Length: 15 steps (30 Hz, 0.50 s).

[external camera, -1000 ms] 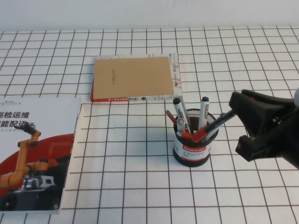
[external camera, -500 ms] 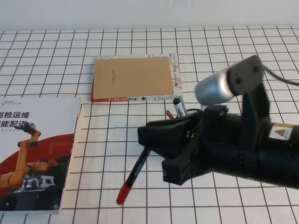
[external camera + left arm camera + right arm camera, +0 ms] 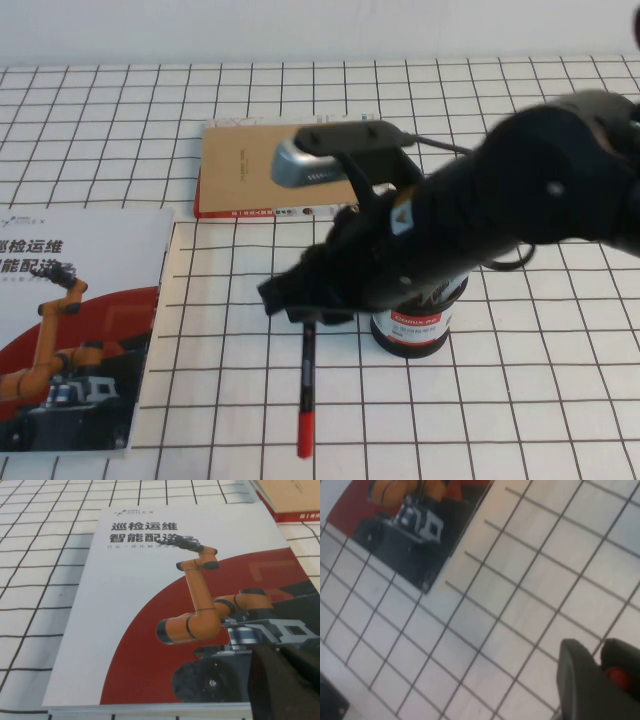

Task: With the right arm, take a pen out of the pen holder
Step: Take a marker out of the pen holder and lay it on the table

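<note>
A black mesh pen holder (image 3: pixel 412 328) stands right of the table's middle, its top and the pens in it hidden behind my right arm. My right gripper (image 3: pixel 303 303) sits just left of the holder, shut on a black pen with a red end (image 3: pixel 306 395). The pen points toward the table's near edge, red end lowest in the high view. In the right wrist view a bit of red pen (image 3: pixel 618 676) shows between the dark fingers (image 3: pixel 580 680) over the grid cloth. My left gripper (image 3: pixel 282 682) hovers short of the brochure's near edge, its fingers together with nothing between them.
A robot brochure (image 3: pixel 70 320) lies at the near left of the table, filling the left wrist view as the brochure (image 3: pixel 150 605). A brown-covered book (image 3: pixel 285 165) lies behind the holder. The white grid cloth (image 3: pixel 220 400) covers the table.
My right arm has swung from the holder's right side across to its left, drawing the red-ended pen out. The pen has turned more upright in the high view.
</note>
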Each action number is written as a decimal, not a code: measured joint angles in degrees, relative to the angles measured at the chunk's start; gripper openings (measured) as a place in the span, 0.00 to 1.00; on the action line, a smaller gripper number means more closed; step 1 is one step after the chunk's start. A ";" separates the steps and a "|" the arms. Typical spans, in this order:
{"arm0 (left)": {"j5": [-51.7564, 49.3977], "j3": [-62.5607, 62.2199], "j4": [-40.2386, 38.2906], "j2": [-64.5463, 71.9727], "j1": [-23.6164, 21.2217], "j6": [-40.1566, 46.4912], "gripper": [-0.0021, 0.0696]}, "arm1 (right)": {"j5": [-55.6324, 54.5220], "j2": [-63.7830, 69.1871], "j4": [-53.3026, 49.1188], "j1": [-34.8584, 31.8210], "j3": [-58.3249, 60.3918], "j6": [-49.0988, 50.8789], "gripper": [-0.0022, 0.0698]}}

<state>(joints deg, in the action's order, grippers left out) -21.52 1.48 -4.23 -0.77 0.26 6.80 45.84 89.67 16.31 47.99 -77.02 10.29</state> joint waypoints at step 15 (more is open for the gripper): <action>0.00 0.00 0.00 0.00 0.00 0.00 0.02 | 10.24 34.57 -2.52 -0.28 -44.46 8.08 0.10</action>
<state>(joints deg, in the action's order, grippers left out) -21.52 1.48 -4.23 -0.77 0.26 6.80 56.07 124.24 13.80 47.72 -121.48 18.37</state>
